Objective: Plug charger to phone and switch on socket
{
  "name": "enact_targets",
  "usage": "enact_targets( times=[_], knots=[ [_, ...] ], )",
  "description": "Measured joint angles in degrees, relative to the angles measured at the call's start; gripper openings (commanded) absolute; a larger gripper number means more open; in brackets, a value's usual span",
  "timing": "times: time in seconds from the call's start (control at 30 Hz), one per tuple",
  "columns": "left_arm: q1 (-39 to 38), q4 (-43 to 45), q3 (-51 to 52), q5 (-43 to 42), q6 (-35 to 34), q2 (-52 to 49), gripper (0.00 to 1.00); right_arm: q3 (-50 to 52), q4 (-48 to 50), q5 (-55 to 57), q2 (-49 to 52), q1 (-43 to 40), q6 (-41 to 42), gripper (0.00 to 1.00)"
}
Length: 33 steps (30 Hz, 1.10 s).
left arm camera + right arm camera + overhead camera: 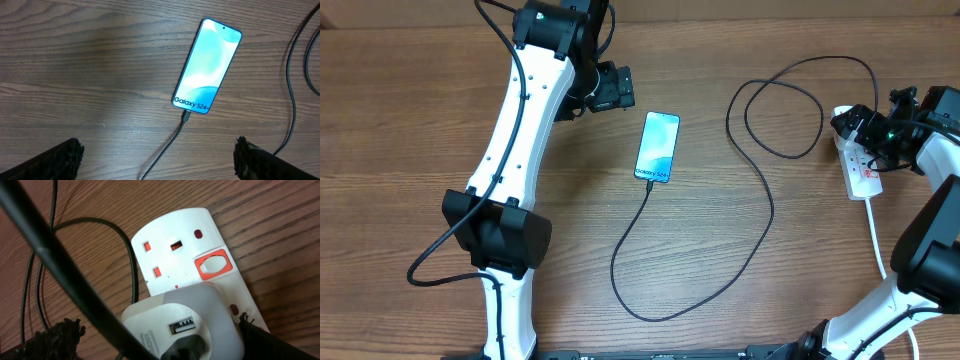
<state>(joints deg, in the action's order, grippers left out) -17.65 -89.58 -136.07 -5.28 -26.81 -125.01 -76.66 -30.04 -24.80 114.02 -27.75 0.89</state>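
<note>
phone [207,65] with light blue-teal gradient face and dark lettering, black charger cable [178,131], white socket [172,230] with 1 orange-red switch [213,265] frame and red-shuttered holes, white adapter [185,305], brown wood-grain table [75,75]

Phone [657,147] at centre of table [420,110]; charger [772,205] tip touching its 6 o'clock end, looping toward 3 o'clock; socket [861,172] far at 3 o'clock.
</note>
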Motion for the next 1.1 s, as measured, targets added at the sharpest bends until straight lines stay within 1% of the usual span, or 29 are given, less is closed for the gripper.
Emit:
enact_targets(
  times=[0.57, 1.1],
  knots=[
    [0.0, 0.0, 0.0, 0.0, 0.0, 0.0, 1.0, -0.3, -0.7, -1.7, 0.1, -1.0, 0.0, 1.0],
    [0.0, 0.0, 0.0, 0.0, 0.0, 0.0, 1.0, -0.4, -1.6, -1.1, -0.4, -1.1, -0.1, 1.0]
  ],
)
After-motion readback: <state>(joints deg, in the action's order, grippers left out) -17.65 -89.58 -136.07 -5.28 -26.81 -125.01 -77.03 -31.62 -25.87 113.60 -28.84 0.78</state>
